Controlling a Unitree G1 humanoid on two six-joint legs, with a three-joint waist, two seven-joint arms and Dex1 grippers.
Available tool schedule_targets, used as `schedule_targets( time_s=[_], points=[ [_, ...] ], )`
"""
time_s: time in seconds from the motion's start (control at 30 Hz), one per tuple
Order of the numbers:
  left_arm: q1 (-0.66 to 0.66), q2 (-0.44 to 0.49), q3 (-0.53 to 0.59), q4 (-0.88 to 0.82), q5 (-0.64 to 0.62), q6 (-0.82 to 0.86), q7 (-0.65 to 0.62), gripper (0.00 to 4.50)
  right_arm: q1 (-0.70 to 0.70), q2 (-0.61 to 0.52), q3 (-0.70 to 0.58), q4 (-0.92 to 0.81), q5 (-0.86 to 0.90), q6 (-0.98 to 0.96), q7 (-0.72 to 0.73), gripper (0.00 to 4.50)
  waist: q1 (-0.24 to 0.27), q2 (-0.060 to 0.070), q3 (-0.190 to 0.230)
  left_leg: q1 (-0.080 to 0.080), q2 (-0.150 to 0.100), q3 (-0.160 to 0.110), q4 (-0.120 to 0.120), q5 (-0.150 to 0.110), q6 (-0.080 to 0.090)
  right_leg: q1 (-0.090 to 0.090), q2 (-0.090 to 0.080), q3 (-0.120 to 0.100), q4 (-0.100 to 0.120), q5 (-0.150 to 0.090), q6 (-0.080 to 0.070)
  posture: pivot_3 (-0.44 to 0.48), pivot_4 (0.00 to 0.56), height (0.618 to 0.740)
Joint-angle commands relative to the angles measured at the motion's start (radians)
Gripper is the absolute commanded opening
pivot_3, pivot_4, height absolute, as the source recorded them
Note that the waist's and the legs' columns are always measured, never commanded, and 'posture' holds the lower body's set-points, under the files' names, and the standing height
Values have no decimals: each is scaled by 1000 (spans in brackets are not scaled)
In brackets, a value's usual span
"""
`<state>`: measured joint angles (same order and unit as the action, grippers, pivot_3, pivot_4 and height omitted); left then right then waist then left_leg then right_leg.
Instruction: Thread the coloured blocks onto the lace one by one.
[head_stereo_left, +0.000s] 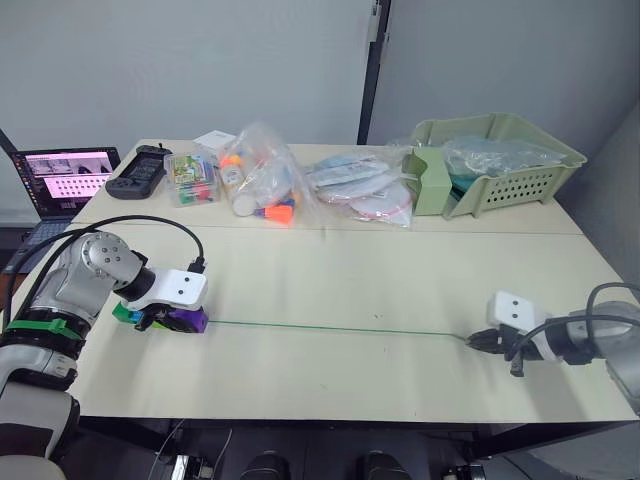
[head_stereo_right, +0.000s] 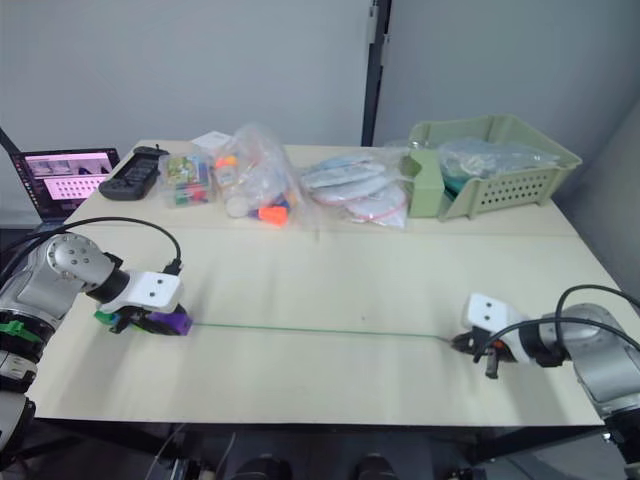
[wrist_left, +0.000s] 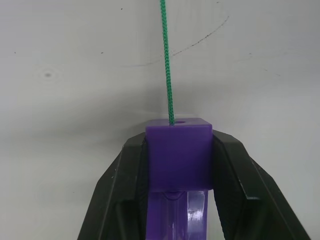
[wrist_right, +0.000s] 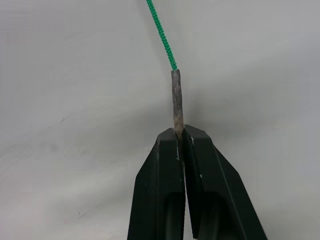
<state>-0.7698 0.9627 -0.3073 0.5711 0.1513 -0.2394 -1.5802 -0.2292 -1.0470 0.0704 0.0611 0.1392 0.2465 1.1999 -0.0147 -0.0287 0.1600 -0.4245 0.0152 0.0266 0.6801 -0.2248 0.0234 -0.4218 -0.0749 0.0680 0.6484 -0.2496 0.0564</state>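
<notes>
Left tool (wrist_left: 179, 165): clamped on a purple block (wrist_left: 178, 152) at the bench's (head_stereo_left: 330, 290) 9 o'clock side (more blocks behind it).
Right tool (wrist_right: 181, 137): pinching the lace (head_stereo_left: 330, 328) tip at 3 o'clock.
Lace: taut between them.

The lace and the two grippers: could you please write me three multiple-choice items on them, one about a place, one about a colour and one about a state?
1. Where does the lace lie?
A. Inside the green basket
B. Stretched across the table between the two grippers
C. Coiled by the laptop

2. What colour is the block in the left gripper?
A. Purple
B. Orange
C. White

3. How is the right gripper?
A. Wide open above the table
B. Shut on a block
C. Shut on the lace's stiff tip

Answers: 1 B, the head views show the cord running straight from one gripper to the other. 2 A, the left wrist view shows a purple cube between the fingers. 3 C, the right wrist view shows the fingers pinching the tip.
</notes>
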Motion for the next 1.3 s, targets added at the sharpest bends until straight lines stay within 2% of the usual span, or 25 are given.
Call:
schedule_targets(
  time_s=[0.03, 0.13, 0.17, 0.23, 0.37, 0.47, 0.57, 0.63, 0.73, 0.83, 0.9, 0.97, 1.13, 1.3],
  points=[
    [8, 9, 32, -15, -21, 25, 13, 1183, -18, 4, -3, 1, -14, -30, 4, 0, 0, 0, 0, 0, 0, 0, 0, 0, 0, 0, 0, 0, 0, 0, 0, 0, 150, 734],
    [16, 4, 41, -29, -40, 45, 3, 1183, -20, 6, -4, -4, -10, -23, 13, 0, 0, 0, 0, 0, 0, 0, 0, 0, 0, 0, 0, 0, 0, 0, 0, 0, 150, 734],
    [19, 2, 47, -38, -56, 62, -5, 1183, -22, 3, -8, -8, -6, -18, 16, 329, 0, 0, 0, 0, 0, 0, 0, 0, 0, 0, 0, 0, 0, 0, 0, 0, 150, 734],
    [21, -1, 62, -50, -84, 92, -12, 2223, -25, -4, -28, -23, 12, 1, 22, 1024, 1, 0, 0, 0, 0, 0, 0, 0, 0, 0, 0, 0, 0, 0, 0, 0, 150, 734],
    [26, 2, 95, -82, -140, 149, -29, 3519, -15, -23, -67, -51, 42, 29, 39, 2365, 3, 0, 0, 0, 0, 0, 1, 0, 0, 0, 0, 0, 0, 0, 0, 0, 150, 734],
    [26, 25, 140, -102, -217, 218, -34, 4469, -2, -43, -143, -85, 119, 101, 62, 3355, 2, 0, 0, 0, 0, 0, 1, 0, 0, 0, 0, 0, 0, 0, 0, 0, 150, 734],
    [61, 57, 229, -111, -326, 319, -34, 4500, 40, -63, -247, -99, 200, 173, 82, 4399, 2, 0, 0, 0, 0, -1, 0, 0, 0, 0, 0, 0, 0, 0, 0, 0, 150, 734],
    [86, 69, 280, -107, -362, 343, -31, 4500, 69, -68, -293, -96, 224, 191, 83, 4456, 1, 0, 0, 0, 0, -1, 0, 0, 0, 0, 0, 0, 1, 0, 0, 0, 150, 734],
    [140, 93, 416, -144, -490, 517, -7, 4500, 111, -60, -390, -82, 278, 240, 73, 4456, 0, 0, 0, 0, 1, -1, 0, 0, 0, 0, 0, 0, 1, 0, 0, 0, 150, 734],
    [301, 153, 561, -121, -508, 571, 76, 4500, 143, -32, -477, -39, 307, 246, 38, 4456, -9, 0, 0, 1, 1, -1, 0, 0, 0, 0, 0, 0, 1, 0, 0, 0, 150, 734],
    [370, 140, 679, -83, -546, 539, 136, 4500, 139, -9, -501, -22, 330, 264, 22, 4456, -10, 0, 0, 2, 1, -1, -2, 0, 0, 0, 0, 0, 1, 0, 0, 0, 150, 734],
    [437, 129, 750, -93, -567, 512, 163, 4500, 131, 6, -510, -5, 341, 268, 13, 4456, -7, 0, 0, 3, 3, -1, -2, 0, 0, 0, 0, 0, 1, 0, 0, 0, 150, 734],
    [616, 98, 867, -110, -550, 454, 270, 4500, 82, 46, -507, 96, 321, 204, -18, 4456, 2, 0, 0, 3, 3, 1, -1, 0, 0, 1, -3, 0, 0, 0, 0, 0, 150, 734],
    [702, 63, 914, -133, -574, 423, 306, 4500, 59, 64, -497, 178, 301, 139, -37, 4456, 9, 0, 0, 3, 3, 1, -1, 0, -1, 1, -3, 0, 0, 0, 0, 0, 150, 734]
  ],
)
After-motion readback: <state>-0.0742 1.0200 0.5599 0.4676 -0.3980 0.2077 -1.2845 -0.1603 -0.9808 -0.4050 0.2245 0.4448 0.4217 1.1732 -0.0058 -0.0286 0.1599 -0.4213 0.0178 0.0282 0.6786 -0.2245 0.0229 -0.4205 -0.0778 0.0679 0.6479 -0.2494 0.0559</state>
